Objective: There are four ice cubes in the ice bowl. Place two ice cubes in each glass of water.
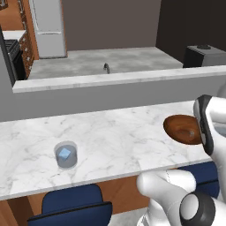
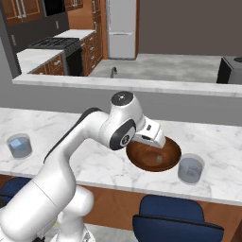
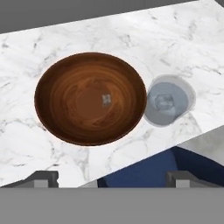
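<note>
Jaws apart above ice bowl [image 3: 57, 113]; one ice cube [image 3: 106, 100] at bowl centre, well below.

arm [image 2: 71, 146]: rises from the base, bends at the elbow, reaches forward and right
wrist [image 2: 124, 124]: turned downward
gripper [image 3: 113, 177]: faces down, jaws spread wide, nothing between them
</note>
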Tool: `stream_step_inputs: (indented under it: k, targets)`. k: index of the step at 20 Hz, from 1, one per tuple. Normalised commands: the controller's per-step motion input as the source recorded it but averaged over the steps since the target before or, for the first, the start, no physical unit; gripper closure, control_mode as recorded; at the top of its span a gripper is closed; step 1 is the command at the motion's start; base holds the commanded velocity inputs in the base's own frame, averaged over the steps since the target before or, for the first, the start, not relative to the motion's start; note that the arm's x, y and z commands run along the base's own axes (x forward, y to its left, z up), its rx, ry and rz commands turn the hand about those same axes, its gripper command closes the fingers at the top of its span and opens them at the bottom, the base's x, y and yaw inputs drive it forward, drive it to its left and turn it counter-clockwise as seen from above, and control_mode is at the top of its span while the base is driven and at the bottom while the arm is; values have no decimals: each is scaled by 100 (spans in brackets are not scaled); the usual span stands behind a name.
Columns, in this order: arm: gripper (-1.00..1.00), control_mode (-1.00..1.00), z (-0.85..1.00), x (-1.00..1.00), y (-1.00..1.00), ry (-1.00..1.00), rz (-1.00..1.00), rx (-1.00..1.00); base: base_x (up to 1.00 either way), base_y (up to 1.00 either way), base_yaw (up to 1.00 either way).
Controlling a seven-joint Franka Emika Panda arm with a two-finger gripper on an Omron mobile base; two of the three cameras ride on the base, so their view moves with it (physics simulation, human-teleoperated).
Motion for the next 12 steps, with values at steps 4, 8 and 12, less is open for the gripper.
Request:
stream_step_inputs:
  k: [4,8,12]
  targets:
    - [-100,-100,-22,23,20,0,1,0,0,0,0]
    - [-100,-100,-32,23,6,0,3,0,0,0,0]
    - [-100,-100,-29,19,0,2,7,0,0,0,0]
